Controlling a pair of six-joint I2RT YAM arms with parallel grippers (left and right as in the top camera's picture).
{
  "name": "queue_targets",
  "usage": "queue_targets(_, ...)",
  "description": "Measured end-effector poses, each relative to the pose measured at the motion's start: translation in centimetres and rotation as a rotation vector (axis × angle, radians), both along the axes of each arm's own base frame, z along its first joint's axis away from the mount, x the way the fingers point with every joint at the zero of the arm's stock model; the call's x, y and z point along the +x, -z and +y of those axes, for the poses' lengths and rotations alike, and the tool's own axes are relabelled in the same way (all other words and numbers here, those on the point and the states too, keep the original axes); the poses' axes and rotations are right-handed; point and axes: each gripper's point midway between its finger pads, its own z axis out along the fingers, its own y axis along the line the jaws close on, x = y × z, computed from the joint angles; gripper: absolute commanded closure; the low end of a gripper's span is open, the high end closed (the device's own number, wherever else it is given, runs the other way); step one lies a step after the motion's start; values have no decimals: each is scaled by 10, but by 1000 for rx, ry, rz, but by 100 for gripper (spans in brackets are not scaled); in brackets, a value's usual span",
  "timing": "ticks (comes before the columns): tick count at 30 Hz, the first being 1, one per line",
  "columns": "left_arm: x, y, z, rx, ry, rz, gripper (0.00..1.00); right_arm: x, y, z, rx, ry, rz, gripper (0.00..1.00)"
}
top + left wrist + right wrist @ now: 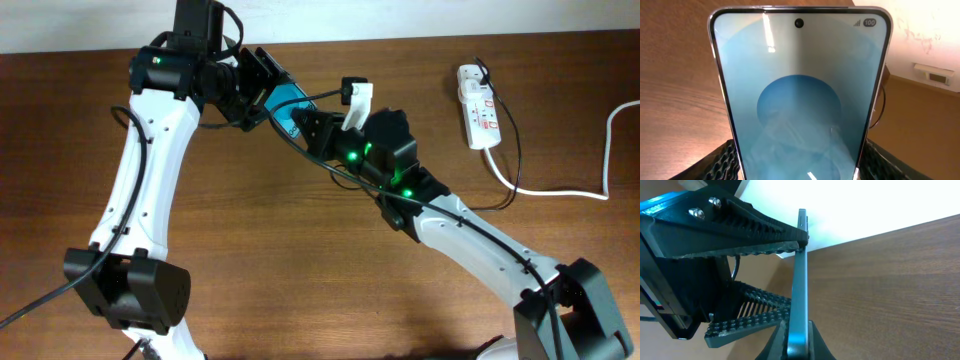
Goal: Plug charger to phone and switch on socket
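The phone (288,100), with a cyan-blue screen, is held up off the table at the back middle. My left gripper (265,92) is shut on its long sides, and the screen fills the left wrist view (800,100). My right gripper (316,128) is closed on the phone's thin edge (801,280), one finger on each face (800,350). The white socket strip (478,108) lies at the back right. The thin black charger cable (512,150) runs from it down under my right arm. Its plug tip is hidden.
The strip's thick white cord (560,192) trails off to the right edge. The toothed fingers of my left gripper (740,230) show close by in the right wrist view. Bare wooden table (300,260) lies in front of both arms.
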Motion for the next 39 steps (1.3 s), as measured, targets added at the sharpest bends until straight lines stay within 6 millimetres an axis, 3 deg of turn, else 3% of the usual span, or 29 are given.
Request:
queue_targets(2, 0, 0, 0, -3, -1, 3, 18, 0, 0, -1, 1, -8, 0, 96)
queue_targets(4, 0, 0, 0, -3, -1, 2, 0, -1, 0, 0, -3, -21, -7, 96)
queue_targets(12, -1, 0, -1, -1, 3, 3, 1, -4, -1, 3, -11, -45, -18, 96)
queue_targets(17, 0, 0, 2, 4, 8, -5, 1, 3, 21, -16, -59, -12, 61, 96)
queue_targets(19, 4, 0, 12, 19, 14, -27, 1, 9, 26, -27, -80, -5, 59, 96)
queue_targets(23, 1, 5, 31, 92, 109, -77, 1, 4, 31, -26, -109, -51, 55, 96)
queue_targets(27, -6, 13, 40, 161, 156, -74, 0, 7, 32, -37, -1, -27, 183, 96)
queue_targets(29, -5, 13, 42, 180, 167, -85, 1, 15, 32, -55, 103, 15, 294, 96)
queue_targets(32, -5, 14, 43, 192, 181, -97, 1, 15, 48, -74, 207, 67, 503, 96)
queue_targets(36, -4, 8, 44, 210, 201, -133, 0, 6, 49, -68, 302, 41, 644, 96)
queue_targets(39, -17, -22, 55, 276, 193, -215, 1, -1, 47, -63, 333, 0, 690, 96)
